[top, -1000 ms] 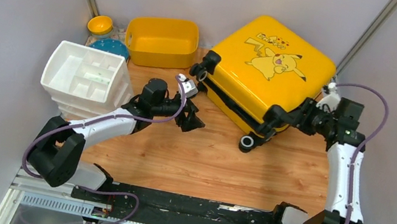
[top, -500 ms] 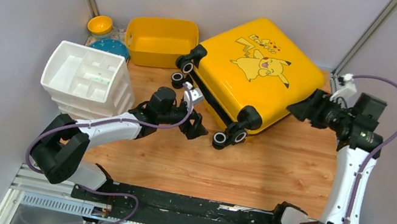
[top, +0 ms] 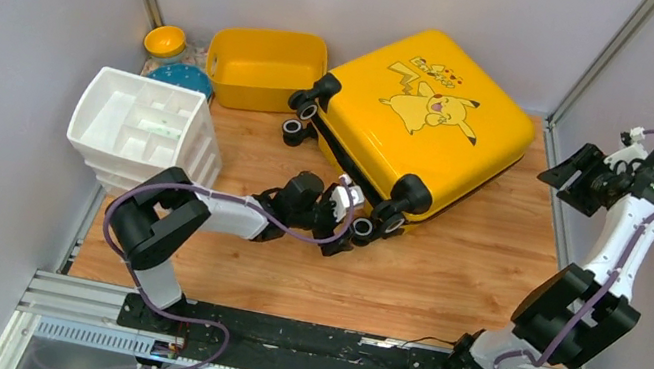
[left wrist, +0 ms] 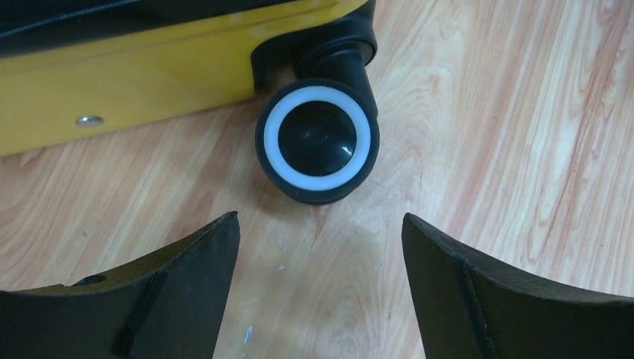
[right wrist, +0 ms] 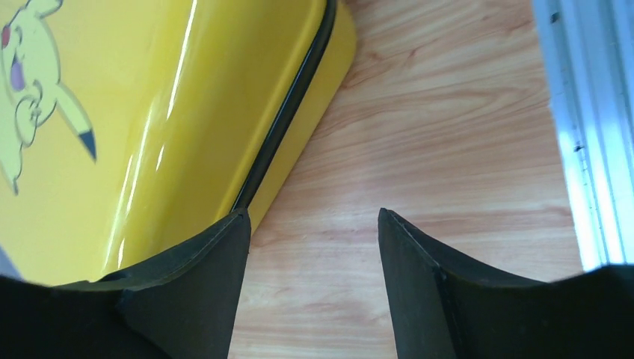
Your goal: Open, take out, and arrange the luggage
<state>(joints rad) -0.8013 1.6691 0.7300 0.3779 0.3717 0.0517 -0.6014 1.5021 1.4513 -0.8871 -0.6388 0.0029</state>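
Wood-grain table (top: 449, 277), enclosed by plain grey walls (top: 19, 8). The luggage (top: 480, 156) lies flat and closed at the far side, right of centre, with its Pikachu print (top: 430, 109) facing up. The small lettering above the print is illegible. The left gripper (left wrist: 321, 224), jaws wide and empty, sits low before 1 caster wheel (left wrist: 318, 142). The right gripper (right wrist: 314, 217), jaws apart and empty, hangs near the luggage's right edge.

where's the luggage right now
In the top view the luggage lies closed at the back of the table, right of centre, just right of the yellow tub. The open left gripper faces its near wheel.
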